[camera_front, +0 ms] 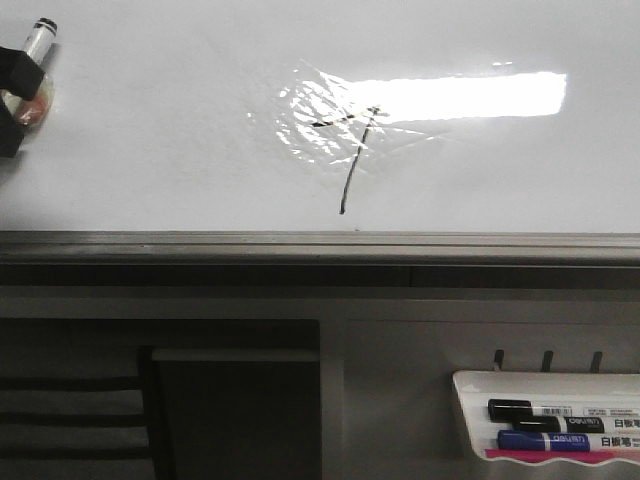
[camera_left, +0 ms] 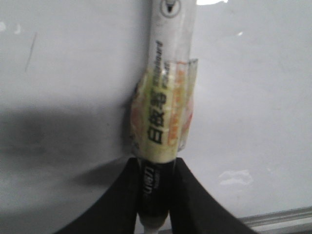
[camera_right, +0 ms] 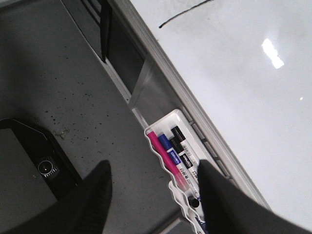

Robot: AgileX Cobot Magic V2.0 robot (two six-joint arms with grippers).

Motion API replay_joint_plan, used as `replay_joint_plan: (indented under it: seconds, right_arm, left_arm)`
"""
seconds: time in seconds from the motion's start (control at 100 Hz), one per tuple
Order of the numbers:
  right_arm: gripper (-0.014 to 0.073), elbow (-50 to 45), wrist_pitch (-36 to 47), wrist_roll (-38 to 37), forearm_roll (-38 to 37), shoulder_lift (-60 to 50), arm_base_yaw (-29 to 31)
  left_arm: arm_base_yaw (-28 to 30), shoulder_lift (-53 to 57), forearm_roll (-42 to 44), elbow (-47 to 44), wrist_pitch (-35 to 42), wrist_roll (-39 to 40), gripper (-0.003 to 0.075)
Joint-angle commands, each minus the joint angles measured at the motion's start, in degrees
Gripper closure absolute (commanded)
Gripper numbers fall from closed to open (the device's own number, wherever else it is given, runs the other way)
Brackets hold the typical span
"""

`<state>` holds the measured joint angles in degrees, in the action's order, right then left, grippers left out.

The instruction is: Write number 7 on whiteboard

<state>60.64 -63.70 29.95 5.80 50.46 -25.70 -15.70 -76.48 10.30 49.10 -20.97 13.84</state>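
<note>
Gripping marker, left claw at whiteboard edge, well apart from number 7.

We see our left claw at the far left edge of the front view, its black fingers clamped tight. Our right claw hangs with its fingers spread wide, gripping nothing.

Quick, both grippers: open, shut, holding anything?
Left gripper: shut on the marker.
Right gripper: open, empty.
</note>
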Motion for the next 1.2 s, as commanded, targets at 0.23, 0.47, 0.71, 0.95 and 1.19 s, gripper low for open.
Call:
replay_joint_plan:
  seconds: [0.23, 0.47, 0.71, 0.95, 1.19]
  right_arm:
    - [0.0240, 1.22, 3.38, -0.44, -1.22, -0.38, 0.43]
    - [0.0240, 1.22, 2.11, -4.98, -3.94, -1.76, 0.43]
    - [0.0241, -0.25, 5.15, -24.72, -4.36, -3.51, 0.43]
    - [0.0241, -15.50, 28.18, -26.03, -3.58, -11.14, 0.43]
    - [0.0384, -25.89, 42.45, -26.03, -3.58, -15.97, 0.43]
  left_arm:
    - [0.08, 1.42, -0.21, 2.23, 4.26, 0.54, 0.0389]
    - [0.08, 7.69, 1.82, 7.53, -9.43, 0.01, 0.0390]
    - [-2.45, 20.31, 1.62, 5.82, -12.33, -3.37, 0.0410]
    - [-6.99, 33.27, 1.72, -5.60, -5.21, -3.51, 0.0465]
    - [-7.27, 40.38, 1.72, -15.49, 6.13, -3.51, 0.0561]
